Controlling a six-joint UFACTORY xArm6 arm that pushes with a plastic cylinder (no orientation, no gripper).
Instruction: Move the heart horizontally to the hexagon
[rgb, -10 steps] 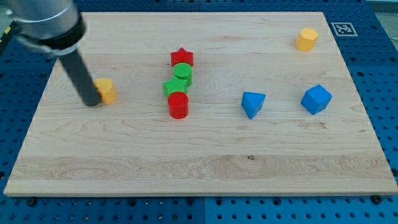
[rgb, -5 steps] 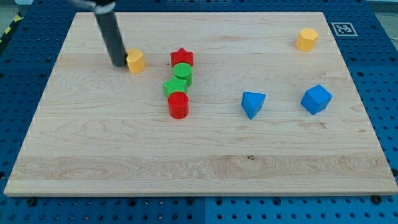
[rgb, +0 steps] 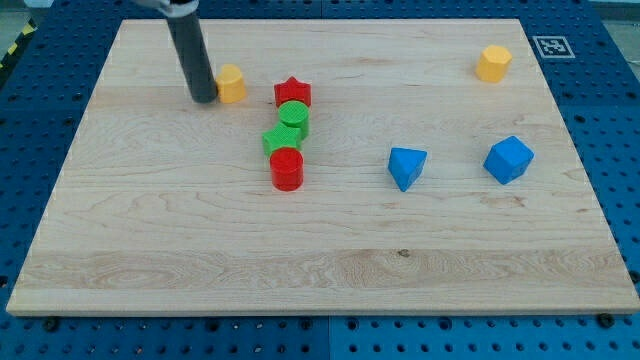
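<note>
1. The arm carries no hand, only a rod; my tip rests on the tabletop, touching the yellow heart on its view-left side, placed so as to shove it rightward.
2. Just beyond the heart toward the view's right stands the red star, topping a column with the green cylinder.
3. Far to the view's right, near the top edge, waits the yellow hexagon, the likely goal.

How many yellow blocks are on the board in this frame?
2. One yellow block sits at upper left, just right of my tip; the other yellow block is near the top-right corner. None appears hidden.
</note>
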